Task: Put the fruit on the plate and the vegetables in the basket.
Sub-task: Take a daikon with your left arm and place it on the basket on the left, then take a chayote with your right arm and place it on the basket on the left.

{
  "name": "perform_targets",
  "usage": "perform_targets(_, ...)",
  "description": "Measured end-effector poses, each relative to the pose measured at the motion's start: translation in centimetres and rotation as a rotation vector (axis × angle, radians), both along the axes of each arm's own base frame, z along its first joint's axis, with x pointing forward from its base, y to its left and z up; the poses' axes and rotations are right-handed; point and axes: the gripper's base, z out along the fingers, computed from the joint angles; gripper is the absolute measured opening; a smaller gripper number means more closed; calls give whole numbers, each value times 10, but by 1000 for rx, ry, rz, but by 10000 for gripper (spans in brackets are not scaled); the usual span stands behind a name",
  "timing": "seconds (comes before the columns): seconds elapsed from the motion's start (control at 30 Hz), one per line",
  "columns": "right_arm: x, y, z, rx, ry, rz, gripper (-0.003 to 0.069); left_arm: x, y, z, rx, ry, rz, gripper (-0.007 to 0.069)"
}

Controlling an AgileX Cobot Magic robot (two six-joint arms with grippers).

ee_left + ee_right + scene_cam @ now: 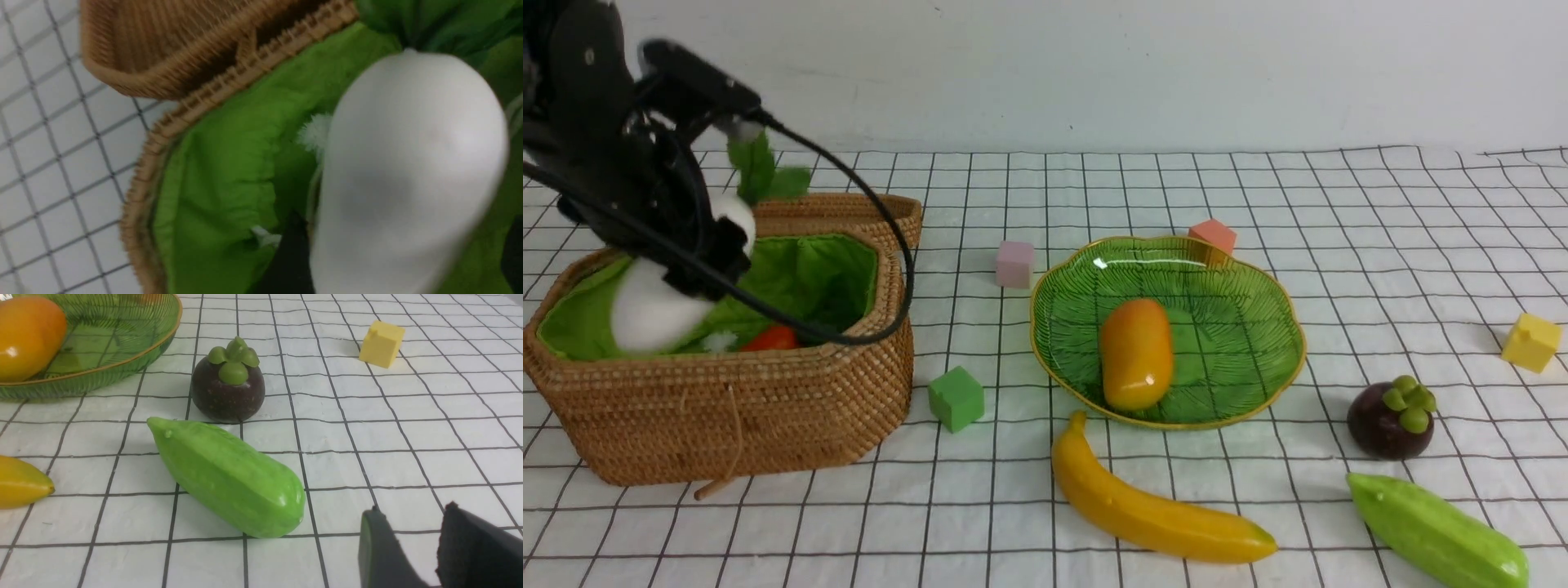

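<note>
At the left edge of the surface [1380,245], a white cloth ruled in black squares, the left arm [596,147] is reached down over the basket [768,400], with a black cable looped across the near rim. The left gripper [709,253] is set about the middle of the radish [645,314], which is leaned inside the basket, its white root against the green lining [809,278] and its leaves [758,167] raised above the far rim. In the left wrist view the fingers [291,261] are seen spread wide to either side of the radish, with a strip of lining shown between the root and one finger, so nothing is clamped. The red-orange piece [772,339] is seen in the basket just beside the radish, and a woven lid [849,211] is seen behind the basket. A green cube [956,398] is placed just right of the basket, a pink cube [1014,264] farther back. Near the middle the plate [1241,327] is set, with the mango [1136,353] lying in it and an orange cube [1214,237] behind its far rim. The banana [1152,510] is laid between the plate and the near edge. Toward the near right corner the mangosteen [1390,420] and the gourd [1437,531] are found close together, with a yellow cube [1531,341] near the right edge. The right gripper [410,516], seen only in its wrist view, is held low over the surface, partly open and empty, the gourd near it and the mangosteen beyond.
</note>
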Motion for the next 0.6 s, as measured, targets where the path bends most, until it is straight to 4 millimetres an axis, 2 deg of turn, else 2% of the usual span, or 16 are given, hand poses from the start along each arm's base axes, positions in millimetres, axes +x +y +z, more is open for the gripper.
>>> perform_targets(0.1,0,0,0,0,0,0,243,-3,4,-9,-9,32,6,668)
perform_targets(0.17,0,0,0,0,0,0,243,-6,3,-2,-26,15,8,668)
perform_targets(0.27,0,0,0,0,0,0,243,-18,0,19,-84,-29,18,652)
perform_targets(0.3,0,0,0,0,0,0,243,-37,-2,46,-141,-89,22,628)
perform_targets(0.33,0,0,0,0,0,0,243,-51,-3,64,-178,-127,22,601)
perform_targets(0.37,0,0,0,0,0,0,243,-64,-4,79,-196,-162,20,580)
perform_targets(0.4,0,0,0,0,0,0,243,-68,-4,83,-207,-171,20,573)
perform_targets(0.43,0,0,0,0,0,0,243,-87,-4,102,-231,-222,16,547)
perform_targets(0.47,0,0,0,0,0,0,243,-127,-3,134,-279,-310,18,481)
perform_targets(0.5,0,0,0,0,0,0,243,-151,-2,149,-308,-357,30,438)
perform_targets(0.6,0,0,0,0,0,0,243,-217,2,175,-419,-461,101,300)
